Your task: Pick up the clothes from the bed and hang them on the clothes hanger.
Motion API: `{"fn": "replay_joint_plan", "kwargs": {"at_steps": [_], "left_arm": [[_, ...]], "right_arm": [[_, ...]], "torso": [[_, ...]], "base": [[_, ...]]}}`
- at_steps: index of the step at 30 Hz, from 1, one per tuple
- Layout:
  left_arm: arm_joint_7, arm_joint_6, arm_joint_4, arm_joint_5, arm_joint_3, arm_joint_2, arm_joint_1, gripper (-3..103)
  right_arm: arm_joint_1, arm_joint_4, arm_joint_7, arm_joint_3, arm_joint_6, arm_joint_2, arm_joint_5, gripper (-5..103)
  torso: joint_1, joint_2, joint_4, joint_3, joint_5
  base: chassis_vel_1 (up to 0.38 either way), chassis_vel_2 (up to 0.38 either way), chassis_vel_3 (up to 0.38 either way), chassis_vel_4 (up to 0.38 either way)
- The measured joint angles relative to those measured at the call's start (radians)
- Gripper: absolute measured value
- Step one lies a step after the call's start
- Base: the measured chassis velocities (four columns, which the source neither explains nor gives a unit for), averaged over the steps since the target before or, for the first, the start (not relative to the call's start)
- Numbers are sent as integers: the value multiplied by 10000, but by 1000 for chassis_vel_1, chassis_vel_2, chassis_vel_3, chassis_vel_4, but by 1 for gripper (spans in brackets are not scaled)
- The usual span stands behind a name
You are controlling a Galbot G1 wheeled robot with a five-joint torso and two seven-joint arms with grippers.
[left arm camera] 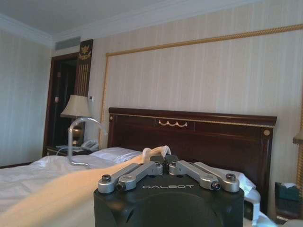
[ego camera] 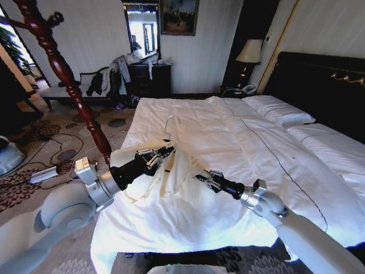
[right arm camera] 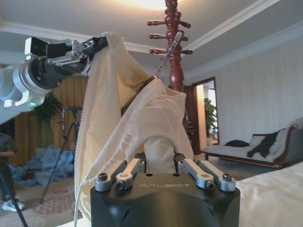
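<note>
We see the clothes (ego camera: 171,171) pinched between both grippers over the bed (ego camera: 256,142): left gripper (ego camera: 163,152) clamped high, right gripper (ego camera: 204,178) clamped lower.

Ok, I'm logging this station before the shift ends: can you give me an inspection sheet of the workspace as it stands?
Surface: bed, white quilt, rumpled near the foot.
Job's things: cream clothes held up over the bed; clothes hanger inside them, silver hook up.
Clutter: nothing seen on the quilt.
Grippers: left gripper shut on the clothes' upper edge; right gripper shut on a fold of the clothes.
Cables: cord on the carpet.
Surroundings: wooden pole, bedside lamp, black headboard.
</note>
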Motion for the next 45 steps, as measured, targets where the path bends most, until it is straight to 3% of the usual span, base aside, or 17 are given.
{"fn": "replay_joint_plan", "kwargs": {"at_steps": [6,11,20,27,29,32,34,35,36,38,42,44,45], "left_arm": [[59,-2,321,455,1179,-466,-523,0],[77,2,384,919,1724,-647,-534,0],[211,53,144,1926,1974,-451,-8,0],[141,98,37,2164,1857,-304,168,-2],[104,113,-25,2330,1800,-258,258,2],[90,26,-133,2853,1562,-137,457,18],[86,-40,-165,3035,1434,-65,566,18],[85,-141,-198,3282,1273,47,714,24],[110,-381,-208,3780,1105,212,911,34],[181,-571,-183,4165,1028,305,1022,34],[497,-1416,66,6099,835,442,1545,56],[539,-1542,93,6313,818,428,1617,56],[649,-1879,122,6721,760,372,1765,61]], "right_arm": [[243,-188,-762,-328,139,200,33,23],[218,-264,-875,-88,189,163,49,23],[343,8,-501,914,133,-100,615,23],[61,361,-476,1599,85,-365,902,23],[-33,426,-487,1787,84,-411,959,23],[-133,469,-529,2084,84,-448,1106,23],[-148,469,-561,2168,85,-449,1191,23],[-157,462,-613,2242,86,-449,1313,23],[-158,438,-659,2324,96,-439,1522,23],[-158,411,-666,2362,106,-426,1617,23],[-143,172,-502,2558,165,-325,1732,23],[-142,149,-456,2588,173,-320,1736,23],[-141,70,-373,2682,203,-321,1734,23]], "torso": [[0,0,-5,0,-1],[0,0,-6,0,-1],[0,0,-2,0,2],[-1,0,-4,0,0],[0,0,-5,0,0],[-1,0,-5,0,-1],[-1,0,-5,0,-1],[-1,0,-5,0,0],[-1,0,-3,0,0],[-1,1,-3,-1,-1],[-2,0,-4,0,1],[-2,0,-4,0,0],[-2,0,-4,0,-2]], "base": [[0,0,0,0],[0,0,0,0],[0,0,0,0],[0,0,0,0],[0,0,0,0],[0,0,0,0],[0,0,0,0],[0,0,0,0],[0,0,0,0],[0,0,0,0],[0,0,0,0],[0,0,0,0],[0,0,0,0]]}}
